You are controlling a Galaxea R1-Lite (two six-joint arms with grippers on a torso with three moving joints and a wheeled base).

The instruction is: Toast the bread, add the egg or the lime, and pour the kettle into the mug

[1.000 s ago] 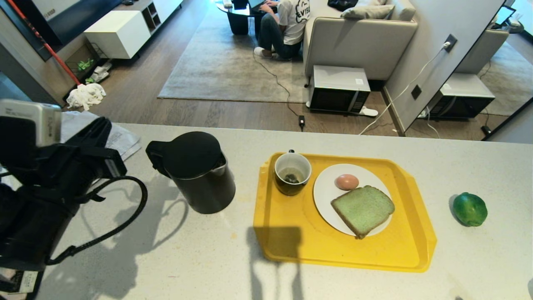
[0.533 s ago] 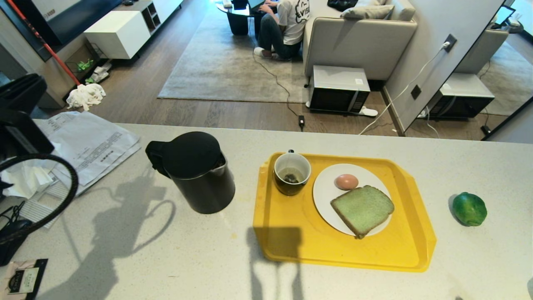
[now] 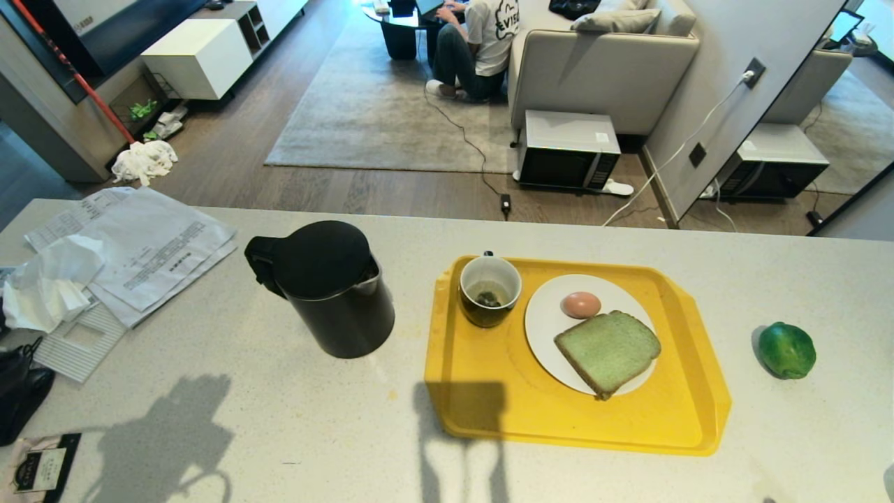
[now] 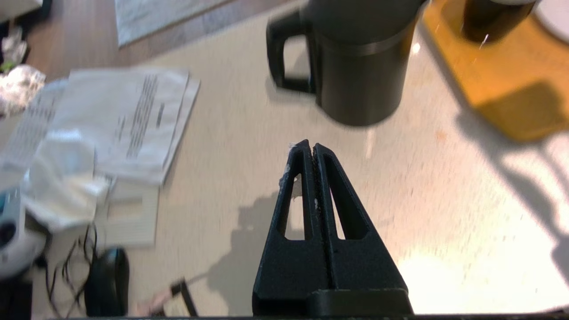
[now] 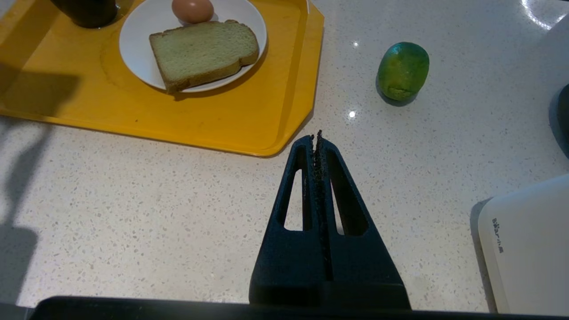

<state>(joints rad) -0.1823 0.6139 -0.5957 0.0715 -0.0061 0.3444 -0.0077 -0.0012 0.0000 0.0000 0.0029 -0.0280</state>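
Observation:
A slice of pale green bread [image 3: 607, 351] [image 5: 204, 53] lies on a white plate [image 3: 548, 328] beside a pinkish egg [image 3: 581, 304] [image 5: 192, 10], on a yellow tray [image 3: 489, 405]. The black mug [image 3: 489, 290] stands on the tray's far left, something dark in it. The black kettle [image 3: 328, 286] [image 4: 355, 58] stands left of the tray. The lime [image 3: 787, 350] [image 5: 403, 70] rests on the counter to the right. My left gripper [image 4: 310, 146] is shut and empty, over bare counter short of the kettle. My right gripper [image 5: 316, 138] is shut and empty, near the tray's front right corner. Neither arm shows in the head view.
Papers and tissue [image 3: 133, 251] lie at the counter's left, with a black mouse [image 3: 21, 398] and a card [image 3: 38, 471] near the front left. A white appliance [image 5: 529, 249] stands to the right. A person [image 3: 482, 42] sits on the floor beyond the counter.
My left arm, which filled the left of the head view, has swung back out of that view, uncovering the papers. Nothing on the counter has moved.

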